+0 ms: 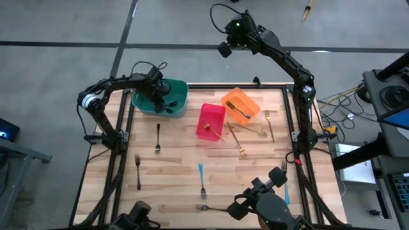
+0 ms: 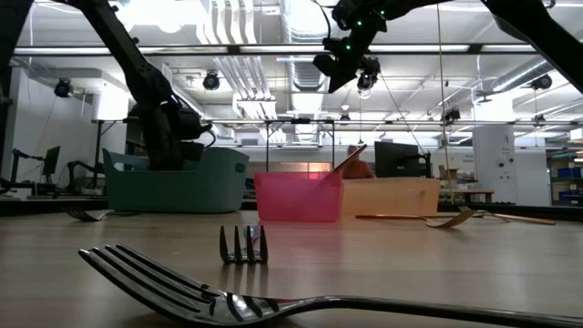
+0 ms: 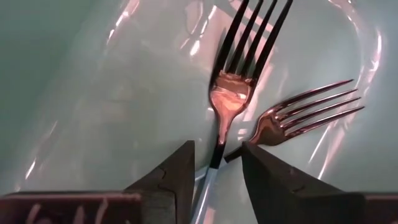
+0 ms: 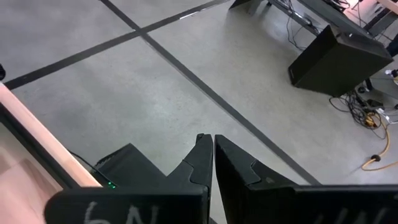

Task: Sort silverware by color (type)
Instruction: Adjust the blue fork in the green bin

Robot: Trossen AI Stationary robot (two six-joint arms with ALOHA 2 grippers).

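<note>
My left gripper (image 3: pixel 217 165) is down inside the teal bin (image 1: pixel 179 96), open. Its fingers stand on either side of the handle of a fork (image 3: pixel 227 93) with dark tines and a light-blue handle that lies on the bin floor. A second fork (image 3: pixel 298 115) lies beside it. My right gripper (image 4: pixel 211 149) is shut on nothing and held high beyond the table's far edge (image 1: pixel 233 32). More forks lie flat on the table: a dark one (image 1: pixel 158 137), one near the left (image 1: pixel 137 171), a blue-handled one (image 1: pixel 202 179), and gold ones (image 1: pixel 236 137) near the orange bin.
A red bin (image 1: pixel 211 121) holds a gold fork that sticks out over its rim. An orange bin (image 1: pixel 239 105) holds a dark fork. Another fork (image 1: pixel 211 207) lies at the near edge, large in the low view (image 2: pixel 228 296). Bare wood shows at the table's left and middle.
</note>
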